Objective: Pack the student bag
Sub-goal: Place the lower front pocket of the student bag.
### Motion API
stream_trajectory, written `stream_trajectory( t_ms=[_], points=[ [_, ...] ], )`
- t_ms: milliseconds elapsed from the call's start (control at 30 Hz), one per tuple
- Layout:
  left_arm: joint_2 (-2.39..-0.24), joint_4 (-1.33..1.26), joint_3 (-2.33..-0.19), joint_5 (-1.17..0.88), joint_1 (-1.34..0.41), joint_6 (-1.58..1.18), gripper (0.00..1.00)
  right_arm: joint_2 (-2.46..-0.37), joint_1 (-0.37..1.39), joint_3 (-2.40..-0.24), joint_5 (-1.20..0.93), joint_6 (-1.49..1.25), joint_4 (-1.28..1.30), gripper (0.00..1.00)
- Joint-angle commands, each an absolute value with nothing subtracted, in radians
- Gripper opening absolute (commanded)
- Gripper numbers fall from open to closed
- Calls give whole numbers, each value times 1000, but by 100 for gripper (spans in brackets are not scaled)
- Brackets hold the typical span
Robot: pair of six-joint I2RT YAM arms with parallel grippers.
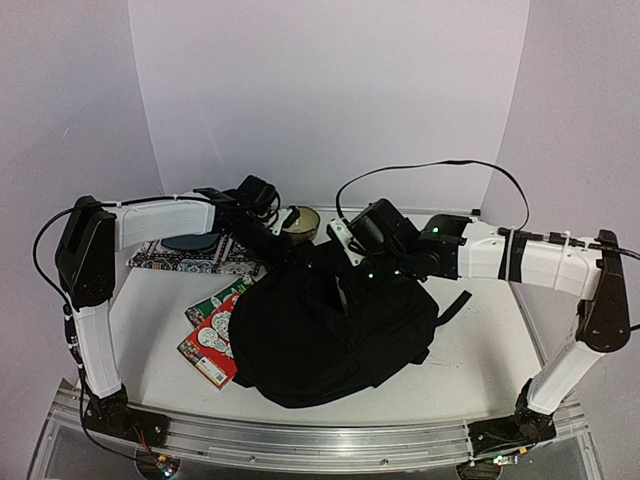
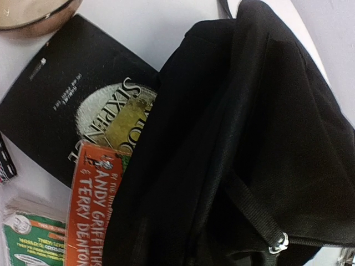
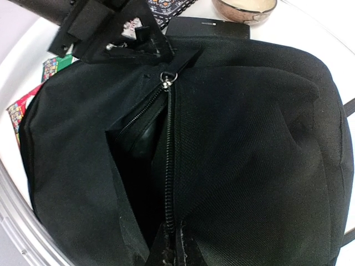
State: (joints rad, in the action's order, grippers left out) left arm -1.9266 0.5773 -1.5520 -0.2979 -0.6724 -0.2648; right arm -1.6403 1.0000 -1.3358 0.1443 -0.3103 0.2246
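Observation:
The student bag [image 1: 330, 335] is a large black backpack lying in the middle of the table. Its main zip is partly open, showing a dark gap [image 3: 130, 172] with something glossy black inside. The zip puller [image 3: 165, 80] sits at the far end of the gap. My left gripper [image 1: 283, 243] is at the bag's far left corner and looks shut on the fabric [image 3: 138, 44] there. Its fingers are hidden in its own wrist view. My right gripper [image 1: 345, 275] is over the bag's top, its fingertips [image 3: 178, 252] pinched on the zip edge.
A black book [image 2: 66, 105], an orange book [image 2: 91, 210] and a green one [image 2: 30, 238] lie partly under the bag's left side. Red and green books [image 1: 212, 335] show beside it. A patterned cloth mat and a bowl [image 1: 300, 222] stand behind.

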Motion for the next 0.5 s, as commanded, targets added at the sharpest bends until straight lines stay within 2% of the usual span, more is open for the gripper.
stream_trajectory(
  t_ms=[0, 33, 67, 167, 467],
  points=[
    [-1902, 586, -1614, -339, -667, -264, 7, -1603, 1003, -1293, 203, -314, 215, 0],
    [-1892, 586, -1619, -333, -667, -273, 1, -1609, 1003, -1283, 205, -324, 215, 0],
    [-1882, 586, -1622, -326, -668, -282, 0, -1614, 1003, -1274, 205, -333, 216, 1],
    [-1844, 585, -1628, -314, -667, -322, 0, -1616, 1004, -1244, 204, -373, 230, 5],
    [-1726, 496, -1566, -351, -668, -455, 0, -1606, 1004, -1286, 241, -433, 408, 27]
  ],
)
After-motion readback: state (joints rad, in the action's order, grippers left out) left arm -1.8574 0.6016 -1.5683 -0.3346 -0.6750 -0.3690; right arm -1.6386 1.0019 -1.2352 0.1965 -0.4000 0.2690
